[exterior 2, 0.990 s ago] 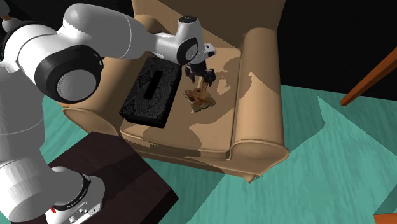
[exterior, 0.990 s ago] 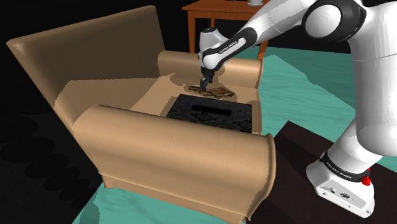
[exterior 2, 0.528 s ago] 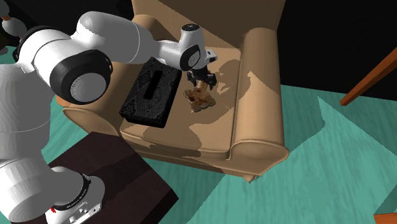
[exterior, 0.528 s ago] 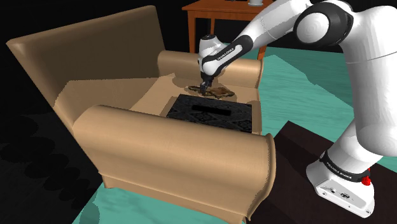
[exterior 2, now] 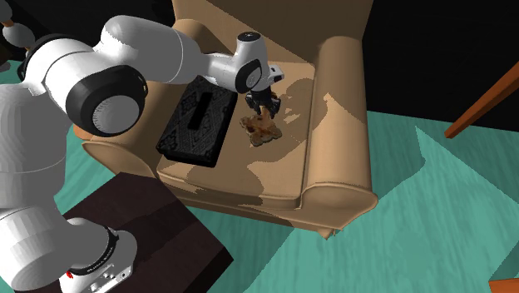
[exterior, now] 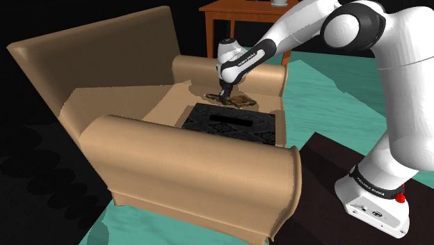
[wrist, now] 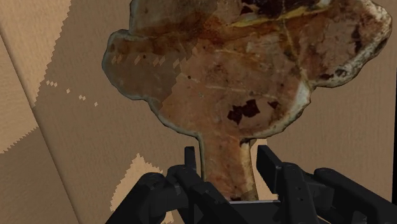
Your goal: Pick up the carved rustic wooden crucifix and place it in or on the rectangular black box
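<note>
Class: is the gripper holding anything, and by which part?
Cannot be told. The gripper straddles the narrow stem of the brown crucifix, lying on the armchair seat; a grip isn't clear.

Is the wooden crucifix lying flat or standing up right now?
Lying flat: the crucifix rests on the armchair seat beside the black box, broad face up.

Gripper [exterior 2: 264, 106] lower than second ago, tips down at crucifix [exterior 2: 262, 126]. Fingers [wrist: 192, 160], then spread above it, now closer together with narrow stem between them. Elbow [exterior 2: 104, 100] shifted toward gripper.
</note>
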`<state>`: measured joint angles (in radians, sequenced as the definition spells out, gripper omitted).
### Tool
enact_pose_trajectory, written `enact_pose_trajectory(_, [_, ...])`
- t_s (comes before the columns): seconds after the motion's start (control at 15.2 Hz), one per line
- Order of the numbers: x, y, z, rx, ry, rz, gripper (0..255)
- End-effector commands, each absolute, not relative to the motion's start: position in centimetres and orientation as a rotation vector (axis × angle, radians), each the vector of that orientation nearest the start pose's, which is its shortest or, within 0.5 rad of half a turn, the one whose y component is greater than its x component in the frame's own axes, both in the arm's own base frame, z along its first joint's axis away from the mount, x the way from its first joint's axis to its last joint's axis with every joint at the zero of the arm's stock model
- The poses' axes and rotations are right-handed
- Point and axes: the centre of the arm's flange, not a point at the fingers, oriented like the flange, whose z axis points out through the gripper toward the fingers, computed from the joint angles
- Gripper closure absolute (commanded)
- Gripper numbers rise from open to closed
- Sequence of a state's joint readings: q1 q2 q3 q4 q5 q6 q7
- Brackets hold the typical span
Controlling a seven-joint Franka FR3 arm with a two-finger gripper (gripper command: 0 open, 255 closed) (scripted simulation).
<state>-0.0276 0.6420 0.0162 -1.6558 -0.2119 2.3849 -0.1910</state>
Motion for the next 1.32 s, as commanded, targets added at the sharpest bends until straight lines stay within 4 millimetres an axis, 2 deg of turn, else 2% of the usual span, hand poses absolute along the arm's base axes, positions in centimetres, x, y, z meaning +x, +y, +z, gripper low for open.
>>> enact_pose_trajectory(0.0, [69.4, -1.1, 24.4, -3.247, -0.530, -0.119, 255])
enact_pose_trajectory(0.46, [69.4, -1.1, 24.4, -3.247, -0.530, -0.119, 255])
enact_pose_trajectory(1.25, [69.4, -1.1, 30.8, -3.247, -0.530, -0.119, 255])
